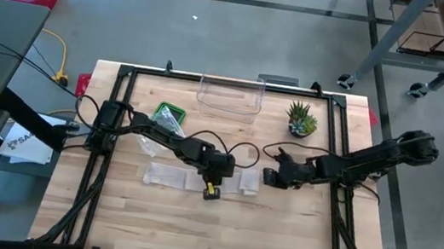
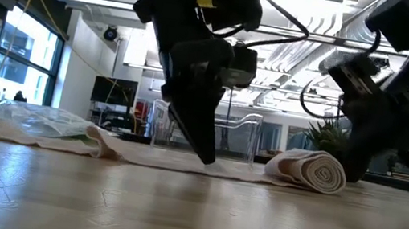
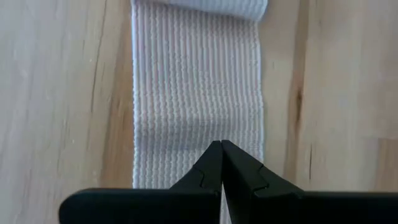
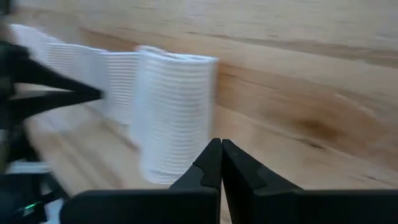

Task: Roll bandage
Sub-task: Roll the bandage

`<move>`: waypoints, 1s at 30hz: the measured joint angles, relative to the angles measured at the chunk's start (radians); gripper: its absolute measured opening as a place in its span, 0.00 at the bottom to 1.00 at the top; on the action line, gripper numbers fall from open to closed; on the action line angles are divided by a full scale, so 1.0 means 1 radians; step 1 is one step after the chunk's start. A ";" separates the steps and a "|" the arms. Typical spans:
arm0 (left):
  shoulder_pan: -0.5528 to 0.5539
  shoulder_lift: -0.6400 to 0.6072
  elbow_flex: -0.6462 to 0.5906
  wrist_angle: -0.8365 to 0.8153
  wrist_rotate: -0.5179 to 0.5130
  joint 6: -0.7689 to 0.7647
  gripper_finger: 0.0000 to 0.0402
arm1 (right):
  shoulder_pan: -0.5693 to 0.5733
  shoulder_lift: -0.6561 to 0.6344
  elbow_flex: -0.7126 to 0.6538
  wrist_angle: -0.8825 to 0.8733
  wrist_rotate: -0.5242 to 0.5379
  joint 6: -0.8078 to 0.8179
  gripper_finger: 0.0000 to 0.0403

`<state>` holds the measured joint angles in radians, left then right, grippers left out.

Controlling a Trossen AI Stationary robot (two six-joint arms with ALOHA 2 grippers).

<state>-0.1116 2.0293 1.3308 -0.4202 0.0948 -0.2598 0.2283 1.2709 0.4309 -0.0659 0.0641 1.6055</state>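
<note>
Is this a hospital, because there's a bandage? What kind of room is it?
Probably not a hospital. It looks like a robot lab or workshop: two robot arms work at a wooden table, the ceiling has bare pipes and strip lights, and a wheeled metal rack stands on the grey floor. The bandage is for practice.

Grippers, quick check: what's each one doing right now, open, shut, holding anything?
Left gripper: shut, tips pressed down on the flat bandage strip, nothing held.
Right gripper: shut, empty, beside the rolled end.
</note>
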 joint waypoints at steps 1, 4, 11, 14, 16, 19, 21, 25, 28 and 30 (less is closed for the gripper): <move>0.000 0.000 0.000 -0.010 0.000 0.000 0.00 | 0.005 0.000 0.000 -0.012 0.004 0.008 0.00; 0.000 0.000 0.000 -0.046 0.000 -0.016 0.00 | 0.017 0.000 0.000 -0.002 0.007 0.009 0.00; -0.001 -0.003 -0.021 -0.040 -0.018 -0.004 0.00 | 0.034 0.042 0.000 -0.001 0.025 0.059 0.00; -0.001 -0.005 -0.032 -0.036 -0.022 -0.009 0.00 | 0.041 0.108 0.000 0.039 0.029 0.073 0.00; -0.001 -0.006 -0.040 -0.024 -0.023 -0.009 0.00 | 0.041 0.150 0.000 0.087 0.018 0.080 0.00; -0.001 -0.001 -0.040 -0.013 -0.025 -0.009 0.00 | 0.043 0.199 0.001 0.161 0.013 0.099 0.00; -0.001 0.000 -0.040 -0.011 -0.024 -0.009 0.00 | 0.042 0.216 0.003 0.178 0.011 0.100 0.00; -0.003 0.000 -0.040 -0.018 -0.024 -0.008 0.00 | 0.043 0.216 0.003 0.177 0.009 0.115 0.00; -0.003 0.001 -0.040 -0.022 -0.019 -0.018 0.00 | 0.042 0.216 0.002 0.171 0.007 0.110 0.00; -0.005 0.002 -0.040 -0.023 -0.018 -0.019 0.00 | 0.042 0.216 0.002 0.172 0.006 0.107 0.00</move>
<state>-0.1165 2.0308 1.2907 -0.4427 0.0769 -0.2790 0.2707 1.4868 0.4326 0.1059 0.0704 1.7126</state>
